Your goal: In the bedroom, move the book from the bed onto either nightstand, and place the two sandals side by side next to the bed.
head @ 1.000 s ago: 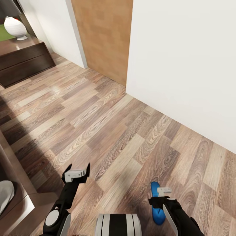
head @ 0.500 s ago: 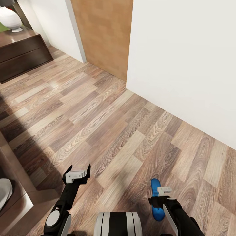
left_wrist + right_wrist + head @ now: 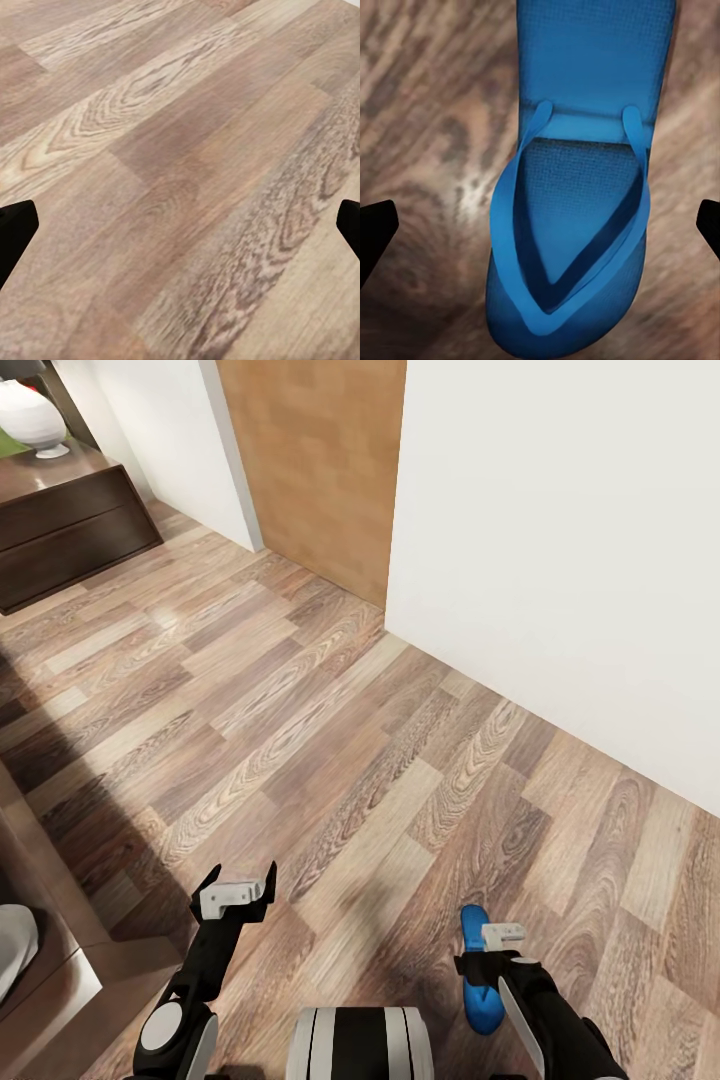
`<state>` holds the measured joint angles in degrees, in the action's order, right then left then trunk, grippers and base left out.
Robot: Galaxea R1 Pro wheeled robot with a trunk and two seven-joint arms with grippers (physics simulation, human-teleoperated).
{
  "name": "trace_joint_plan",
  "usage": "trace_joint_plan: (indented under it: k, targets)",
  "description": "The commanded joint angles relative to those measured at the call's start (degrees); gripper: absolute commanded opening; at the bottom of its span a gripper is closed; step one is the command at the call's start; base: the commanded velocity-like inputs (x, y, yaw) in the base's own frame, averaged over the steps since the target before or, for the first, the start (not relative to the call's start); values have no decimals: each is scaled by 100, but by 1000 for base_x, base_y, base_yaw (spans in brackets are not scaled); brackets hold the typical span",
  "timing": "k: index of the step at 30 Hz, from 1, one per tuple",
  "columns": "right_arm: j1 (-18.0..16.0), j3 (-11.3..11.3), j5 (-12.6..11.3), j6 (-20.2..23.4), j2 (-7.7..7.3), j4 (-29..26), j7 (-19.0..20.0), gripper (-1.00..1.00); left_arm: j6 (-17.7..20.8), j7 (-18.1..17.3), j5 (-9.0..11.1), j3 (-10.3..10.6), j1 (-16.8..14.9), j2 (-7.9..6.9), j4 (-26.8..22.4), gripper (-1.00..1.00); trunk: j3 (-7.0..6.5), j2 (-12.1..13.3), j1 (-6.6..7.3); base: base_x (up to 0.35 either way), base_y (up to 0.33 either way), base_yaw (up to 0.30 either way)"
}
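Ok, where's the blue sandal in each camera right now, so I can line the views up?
Head view: sandal low and right of centre, partly behind the right gripper.
Right wrist view: sandal close up, strap side up, between the open fingertips.
Left wrist view: floor planks, no sandal.
Shared landmark: the wood-plank floor.

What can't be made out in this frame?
- Sandal: head view, the right gripper covers its middle; whether the gripper touches it is unclear.
- Sandal: right wrist view, heel end cut off by the picture edge.
- Bed: head view, cut off at the edge.
- Lamp on the nightstand: shade cut off by the edge.
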<state>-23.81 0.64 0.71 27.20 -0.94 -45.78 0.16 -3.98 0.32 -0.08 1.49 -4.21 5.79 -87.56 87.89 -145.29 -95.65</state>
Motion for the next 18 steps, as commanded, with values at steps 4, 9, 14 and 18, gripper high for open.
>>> trace_joint_plan:
  k: [4, 9, 14, 18]
  targets:
    - [0, 6, 8, 31, -4, -9, -4, 100, -16, 3, -1, 1, -1, 1, 1, 100, 3, -1, 1, 0, 0, 0]
    - [0, 6, 8, 31, -8, -10, -7, 100, -15, 3, -1, 1, -1, 4, 2, 100, 3, -1, 1, 0, 0, 0]
    - [0, 4, 8, 31, -11, -9, -7, 100, -15, 3, -1, 1, -1, 4, 1, 100, 114, -8, -12, 0, 0, 0]
    - [0, 2, 8, 31, -11, -9, -7, 100, -15, 3, -1, 1, -1, 9, 2, 100, 203, -13, -22, 0, 0, 0]
